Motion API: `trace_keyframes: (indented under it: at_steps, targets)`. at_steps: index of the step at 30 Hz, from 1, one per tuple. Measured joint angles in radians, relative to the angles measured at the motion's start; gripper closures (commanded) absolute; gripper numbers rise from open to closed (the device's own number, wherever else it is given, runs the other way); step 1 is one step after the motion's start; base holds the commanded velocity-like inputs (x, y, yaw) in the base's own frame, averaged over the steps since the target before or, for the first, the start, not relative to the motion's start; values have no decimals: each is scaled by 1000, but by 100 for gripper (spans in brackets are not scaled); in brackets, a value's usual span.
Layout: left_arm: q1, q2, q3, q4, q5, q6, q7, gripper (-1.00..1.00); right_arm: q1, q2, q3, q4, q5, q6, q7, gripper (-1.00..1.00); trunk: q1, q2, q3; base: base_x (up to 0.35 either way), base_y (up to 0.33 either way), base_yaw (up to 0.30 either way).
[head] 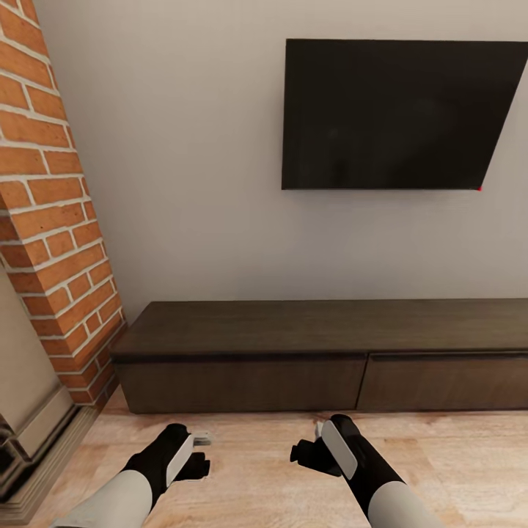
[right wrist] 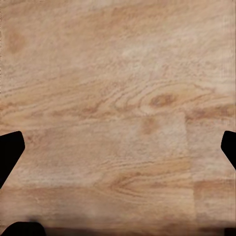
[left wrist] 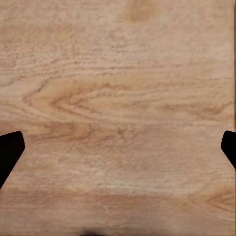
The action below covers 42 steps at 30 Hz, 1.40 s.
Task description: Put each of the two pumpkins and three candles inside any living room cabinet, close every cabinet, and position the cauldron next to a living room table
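- cabinet (head: 323, 359) is what we face: a long, low, dark brown unit against the pale wall, its two wide drawer fronts shut flush, its top bare.
- at far left we see a red brick column (head: 51, 220) running down to the floor, with a grey stepped base at its foot.
- our left gripper (head: 192, 453) hangs low over the wood floor (head: 257, 477), just short of the cabinet's left drawer front; in the left wrist view its fingers (left wrist: 10, 152) sit far apart at the frame's edges with nothing but floor between them, so it is spread and empty.
- our right gripper (head: 308, 449) hangs beside it, near the seam between the two drawer fronts; its fingers (right wrist: 10, 152) are likewise wide apart over bare floor (right wrist: 118, 98), holding nothing.
- above the cabinet, toward the right, a dark flat television (head: 396, 114) is mounted on the wall.
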Motion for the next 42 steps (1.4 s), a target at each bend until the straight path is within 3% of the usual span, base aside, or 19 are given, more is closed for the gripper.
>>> trace_keyframes:
  at_steps: [6, 15, 26, 36, 42]
  targets:
    - [10, 2, 1, 0, 1, -61, -1, -100, 0, 2, 3, 1, 3, -6, -1, -100, -23, 42, 9, 0, 0, 0]
    - [12, -6, 1, -1, -3, -69, -1, -100, 1, 0, 1, 13, 4, -7, -3, -100, -57, 105, 22, 0, 0, 0]
    - [12, 16, 3, -2, -1, -71, -6, -100, 2, 0, 3, 36, 5, -15, -3, -100, -100, 182, 39, 0, 0, 0]
    - [12, 15, 0, -2, -1, -71, -5, -100, 2, -6, 0, 136, 4, -111, -2, -100, -138, 252, 68, 0, 0, 0]
    - [12, 16, -2, -2, -2, -70, -4, -100, 2, -31, 2, 180, 7, -179, 0, -100, -161, 294, 86, 0, 0, 0]
